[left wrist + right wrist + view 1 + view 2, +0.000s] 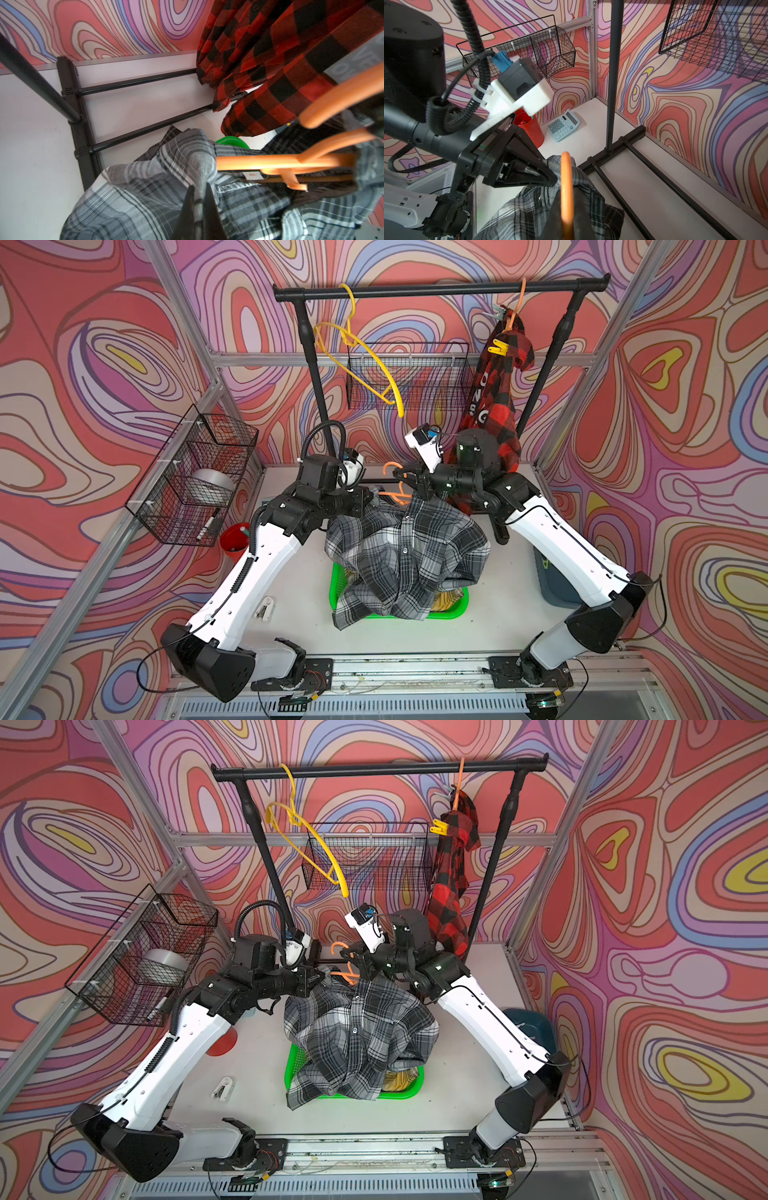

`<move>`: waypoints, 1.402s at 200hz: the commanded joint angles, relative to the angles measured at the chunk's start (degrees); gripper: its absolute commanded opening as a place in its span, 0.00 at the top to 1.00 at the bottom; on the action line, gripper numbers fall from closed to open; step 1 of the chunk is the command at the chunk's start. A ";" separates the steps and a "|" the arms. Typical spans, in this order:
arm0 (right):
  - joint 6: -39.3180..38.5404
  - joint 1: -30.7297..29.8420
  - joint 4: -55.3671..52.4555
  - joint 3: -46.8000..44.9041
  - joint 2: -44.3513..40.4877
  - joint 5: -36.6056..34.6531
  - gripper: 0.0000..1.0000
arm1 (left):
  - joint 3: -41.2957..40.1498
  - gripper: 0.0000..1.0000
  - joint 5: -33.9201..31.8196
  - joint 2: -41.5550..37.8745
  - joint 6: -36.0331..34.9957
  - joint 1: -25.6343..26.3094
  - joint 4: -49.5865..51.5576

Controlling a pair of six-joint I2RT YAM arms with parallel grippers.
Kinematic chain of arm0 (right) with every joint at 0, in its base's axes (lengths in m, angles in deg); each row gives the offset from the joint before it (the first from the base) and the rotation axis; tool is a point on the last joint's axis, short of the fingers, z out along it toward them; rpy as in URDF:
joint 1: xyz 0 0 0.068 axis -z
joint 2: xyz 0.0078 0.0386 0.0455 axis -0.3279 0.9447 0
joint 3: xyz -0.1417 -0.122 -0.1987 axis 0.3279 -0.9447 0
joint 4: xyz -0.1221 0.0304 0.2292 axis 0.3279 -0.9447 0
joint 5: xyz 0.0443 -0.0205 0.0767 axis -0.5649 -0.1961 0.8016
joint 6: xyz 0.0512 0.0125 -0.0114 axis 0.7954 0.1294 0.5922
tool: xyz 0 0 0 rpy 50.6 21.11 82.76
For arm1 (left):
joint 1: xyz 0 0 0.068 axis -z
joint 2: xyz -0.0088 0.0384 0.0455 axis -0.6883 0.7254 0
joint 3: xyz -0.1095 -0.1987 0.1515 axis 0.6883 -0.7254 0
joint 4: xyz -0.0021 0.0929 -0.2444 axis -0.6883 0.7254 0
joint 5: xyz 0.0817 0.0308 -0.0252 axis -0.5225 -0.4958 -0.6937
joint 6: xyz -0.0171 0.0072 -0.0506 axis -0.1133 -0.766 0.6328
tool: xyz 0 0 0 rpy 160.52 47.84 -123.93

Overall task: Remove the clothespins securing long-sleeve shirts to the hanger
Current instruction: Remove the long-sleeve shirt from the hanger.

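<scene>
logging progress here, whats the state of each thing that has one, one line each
left pincer: shut on grey plaid shirt
right pincer: shut on orange hanger
grey plaid shirt: partly on that hanger, slumped over green basket
red plaid shirt: hung on rail, yellow clothespin clipped on
yellow hanger: bare, on rail

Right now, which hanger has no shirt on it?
The yellow hanger: it hangs bare on the rail. The rail's orange hanger carries the red-black shirt, and the lower orange hanger is in the grey shirt.
</scene>
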State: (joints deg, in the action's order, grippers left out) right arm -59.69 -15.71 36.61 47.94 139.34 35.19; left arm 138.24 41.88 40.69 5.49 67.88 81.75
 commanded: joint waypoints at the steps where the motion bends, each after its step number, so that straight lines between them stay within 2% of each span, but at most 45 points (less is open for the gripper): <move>1: 0.15 -0.32 2.16 -0.95 -2.95 2.13 1.00 | -1.87 1.00 -7.08 -1.36 0.18 -0.52 0.02; 22: 0.11 -0.35 2.28 -1.64 -3.84 1.94 1.00 | -2.95 1.00 -9.30 -2.48 0.36 -2.35 0.54; 63: 0.03 -0.32 2.50 -1.84 -5.54 2.19 1.00 | -9.43 1.00 -7.39 -7.21 1.31 -8.75 -0.64; 105: 0.04 -0.30 3.18 -1.47 -7.62 3.83 1.00 | -16.33 1.00 -7.26 -10.06 1.73 -12.71 -0.61; 144: 0.51 0.13 3.53 -1.68 -9.29 2.71 1.00 | -21.03 1.00 -4.13 -12.35 2.60 -16.71 -1.39; 168: 0.99 0.33 4.41 -2.14 -10.05 2.30 1.00 | -23.12 1.00 -1.65 -13.27 3.41 -16.90 -2.04; 191: 2.11 0.35 5.71 -2.56 -9.99 1.38 1.00 | -26.62 1.00 4.60 -14.85 6.35 -16.90 -5.58; 215: 3.18 0.38 5.77 -2.94 -8.70 -2.49 1.00 | -30.88 1.00 11.98 -18.09 11.47 -16.82 -10.78; 233: 4.40 0.36 8.10 -4.92 -7.95 -2.44 1.00 | -33.40 1.00 15.89 -20.52 16.45 -15.97 -14.78; 245: 4.97 0.31 10.15 -6.32 -7.48 -1.10 1.00 | -33.88 1.00 15.85 -21.61 17.79 -13.84 -15.50; 266: 5.75 -0.16 11.59 -7.33 -5.80 -0.59 1.00 | -33.23 1.00 11.74 -22.57 16.99 -8.17 -13.15; 280: 5.56 -0.78 12.23 -7.97 -4.85 -0.52 1.00 | -32.42 1.00 11.51 -22.69 16.74 -6.65 -11.40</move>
State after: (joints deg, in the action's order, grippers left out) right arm -55.21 -15.73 44.13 41.10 132.76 34.55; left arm 104.69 54.01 18.95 20.58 58.57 69.88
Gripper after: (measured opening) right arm 0.087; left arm 0.047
